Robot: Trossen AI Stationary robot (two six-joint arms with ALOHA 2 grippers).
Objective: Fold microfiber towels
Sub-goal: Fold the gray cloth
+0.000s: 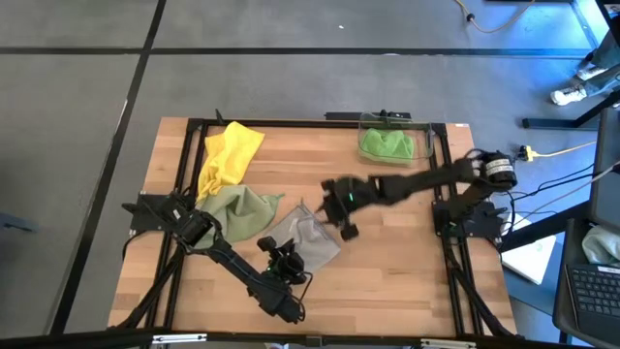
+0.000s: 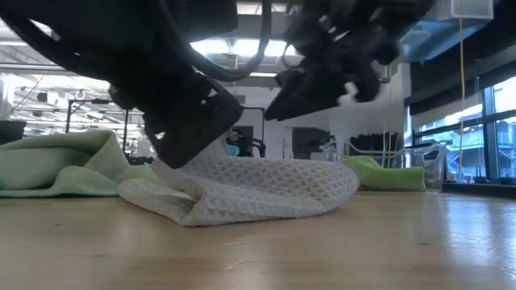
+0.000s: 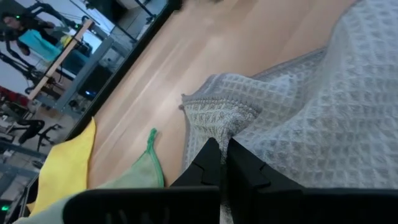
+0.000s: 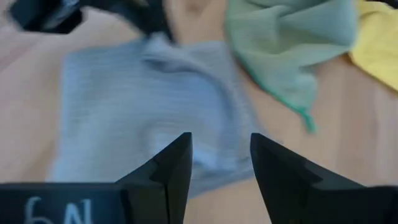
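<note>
The grey towel [image 1: 305, 239] lay near the middle of the table [image 1: 407, 271], partly doubled over, with one edge rolled under as the low view showed. Our left hand [image 3: 222, 163] was closed on a bunched corner of it, holding it raised above the table. Our right hand [image 4: 219, 163] hovered just above the same towel with its fingers parted and nothing between them.

Just beside the grey towel lay the olive towel [image 1: 237, 208], crumpled and touching the yellow towel [image 1: 228, 155], which sprawled toward the far left corner, also unfolded. The green towel [image 1: 389, 145] sat bunched inside the bin [image 1: 424, 131] at the far edge; we could not tell whether it was folded.

We judged the task to be at an early stage: the grey towel was mid-fold at best, not yet a neat flat packet, and the olive and yellow ones looked untouched. At least three towels remained to be finished
</note>
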